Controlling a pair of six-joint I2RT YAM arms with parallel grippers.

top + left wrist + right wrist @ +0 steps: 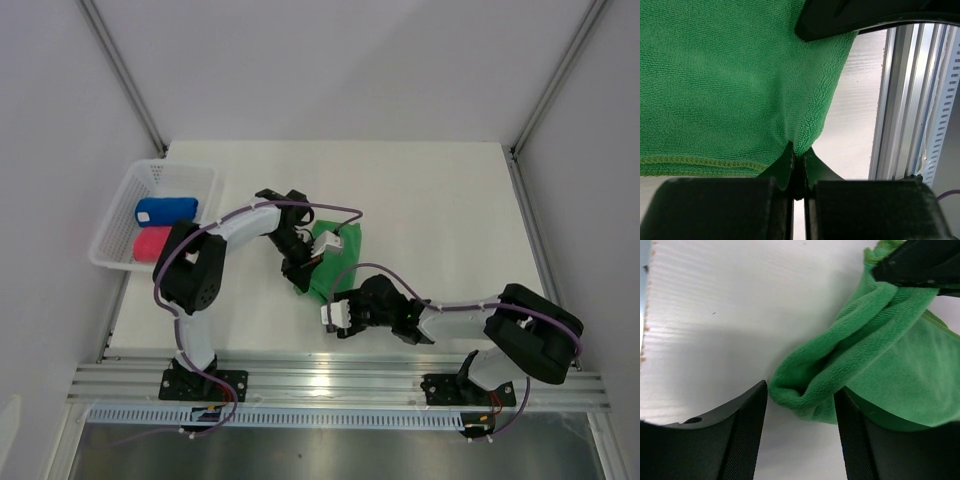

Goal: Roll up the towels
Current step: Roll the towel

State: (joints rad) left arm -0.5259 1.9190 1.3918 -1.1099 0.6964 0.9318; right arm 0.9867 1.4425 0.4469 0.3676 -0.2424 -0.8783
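I'm looking down on a white worktop [440,200] boxed in by plain pale grey walls [340,60] on the left, far and right sides. Slim aluminium posts [125,75] rise slantwise from both far corners. Along the near edge runs a bright metal rail [340,378], then a white slotted strip [330,415], with a dull grey surface [330,455] nearest. The light is soft and even.

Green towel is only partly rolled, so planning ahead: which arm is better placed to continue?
Probably right. The right claw, open, straddles the bunched end of the green towel, ready to close. The left claw is shut on a pinched edge, anchoring it.
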